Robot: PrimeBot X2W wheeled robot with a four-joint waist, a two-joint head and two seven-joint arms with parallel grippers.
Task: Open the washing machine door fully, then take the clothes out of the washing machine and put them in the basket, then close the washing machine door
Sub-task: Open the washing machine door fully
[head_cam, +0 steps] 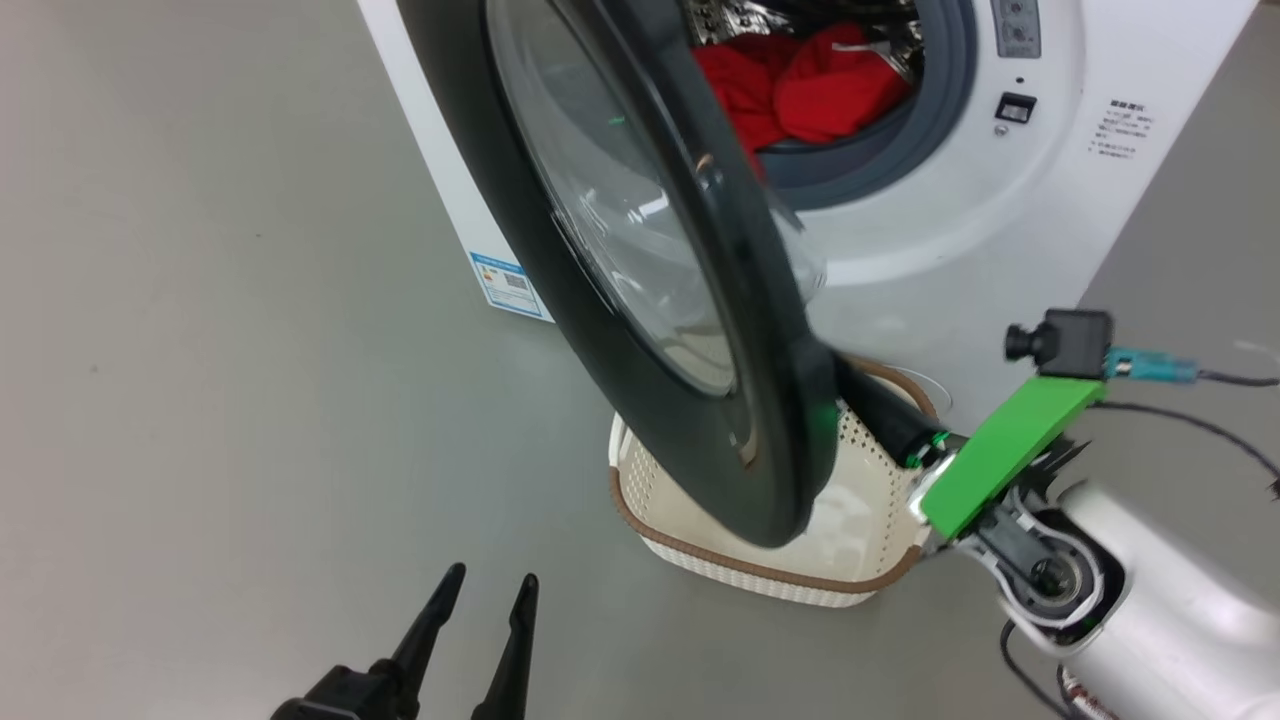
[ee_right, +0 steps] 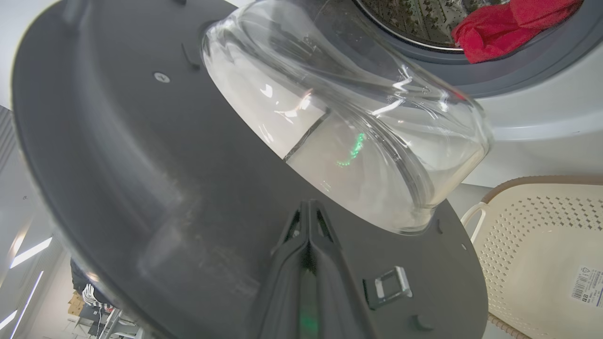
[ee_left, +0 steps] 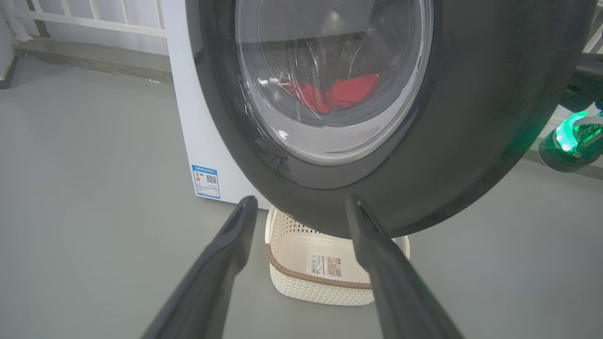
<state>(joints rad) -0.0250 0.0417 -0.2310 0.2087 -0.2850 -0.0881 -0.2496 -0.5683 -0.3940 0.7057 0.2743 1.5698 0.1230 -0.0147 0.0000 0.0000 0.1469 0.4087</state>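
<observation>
Bright, even light; glints on the washing machine door (ee_right: 358, 141) glass; wide-angle distortion at edges.

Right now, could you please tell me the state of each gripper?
Left gripper: open, holding nothing.
Right gripper: shut, holding nothing, tips against the washing machine door inner face.
</observation>
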